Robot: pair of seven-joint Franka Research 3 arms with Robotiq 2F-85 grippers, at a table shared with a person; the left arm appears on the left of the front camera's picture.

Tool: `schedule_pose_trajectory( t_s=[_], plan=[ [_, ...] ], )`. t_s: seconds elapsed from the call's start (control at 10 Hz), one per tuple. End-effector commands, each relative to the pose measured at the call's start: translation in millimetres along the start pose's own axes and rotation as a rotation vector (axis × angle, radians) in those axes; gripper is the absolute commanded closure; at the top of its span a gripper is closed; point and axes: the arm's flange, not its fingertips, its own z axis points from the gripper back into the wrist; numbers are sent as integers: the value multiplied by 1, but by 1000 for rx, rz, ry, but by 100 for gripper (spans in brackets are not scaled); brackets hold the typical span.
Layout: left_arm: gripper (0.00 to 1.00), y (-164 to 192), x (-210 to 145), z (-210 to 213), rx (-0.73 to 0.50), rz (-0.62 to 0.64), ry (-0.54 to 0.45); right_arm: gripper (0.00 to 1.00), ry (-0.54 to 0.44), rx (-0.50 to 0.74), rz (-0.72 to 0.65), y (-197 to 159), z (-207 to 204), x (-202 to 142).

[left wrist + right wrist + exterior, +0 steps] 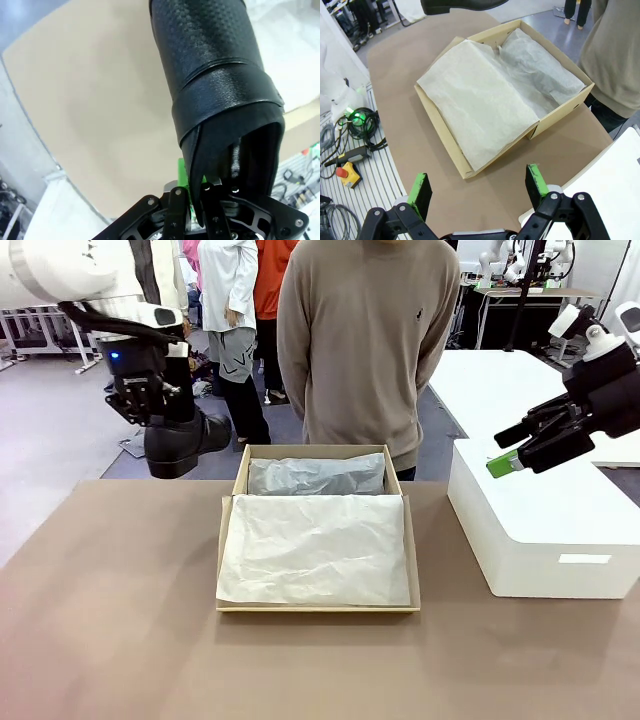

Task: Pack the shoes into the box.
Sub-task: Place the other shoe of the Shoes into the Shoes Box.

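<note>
In the left wrist view the shoe (215,90) runs off at twelve o'clock, toe unseen, and its collar partly hides the left tool's (197,192) fingertips. The right wrist view cuts that shoe at twelve o'clock. Tissue paper (315,550) covers the box (228,540) floor; anything beneath cannot be told.

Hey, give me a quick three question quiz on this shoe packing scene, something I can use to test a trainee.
1. True or false: the left pincer is shut on a black shoe, held in the air.
2. Pick one: the right pincer is A) open and empty, B) shut on a shoe, C) shut on a sheet of paper.
3. Short answer: what lines the cardboard box?

Key
1. True.
2. A.
3. Crinkled white tissue paper.
</note>
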Motion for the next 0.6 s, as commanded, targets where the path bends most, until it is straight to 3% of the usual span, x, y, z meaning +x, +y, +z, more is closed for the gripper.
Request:
schedule_pose_trajectory(
  t_s=[0.0,0.5],
  plan=[
    [100,15,-1,-1,-21,-38,18,0,-30,20,17,-3,-1,2],
    [100,15,-1,-1,-21,-38,18,0,-30,20,17,-3,-1,2]
  ],
)
